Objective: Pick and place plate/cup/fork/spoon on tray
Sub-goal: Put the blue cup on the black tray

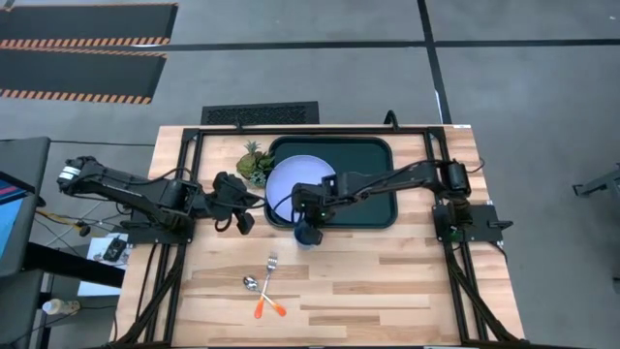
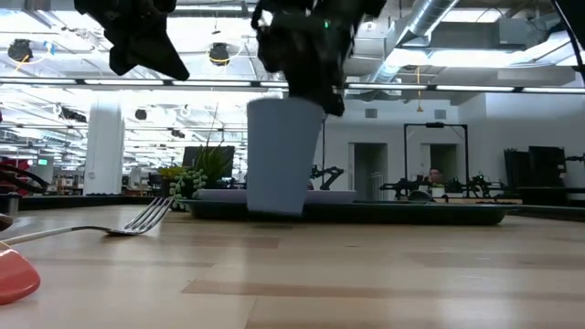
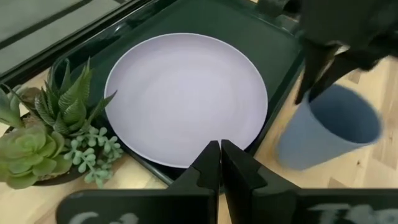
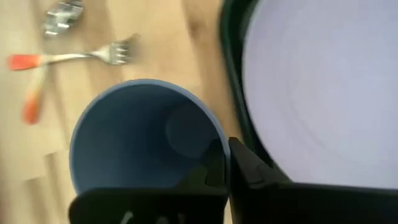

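The pale lavender plate (image 1: 289, 184) lies flat in the left part of the dark green tray (image 1: 373, 184); it also shows in the left wrist view (image 3: 186, 96). My right gripper (image 1: 310, 218) is shut on the blue cup (image 1: 308, 236) just in front of the tray's near rim. The fork (image 1: 270, 270) and the spoon (image 1: 256, 285) lie on the table nearer the front, their orange handles crossing. My left gripper (image 3: 219, 163) is shut and empty, above the table by the tray's left near corner (image 1: 244, 221). My right gripper holds the cup by its rim (image 4: 219, 138), on the side toward the tray. One finger (image 4: 210, 169) is inside the cup and one (image 4: 249, 169) outside. The fingers come from above, pointing down. The cup (image 2: 283, 155) hangs upright, its base a little above the table.
A small green succulent ornament (image 1: 256, 162) stands at the tray's left far corner, close to my left gripper. The tray's right half is bare. Open wood table lies to the right of the fork and spoon.
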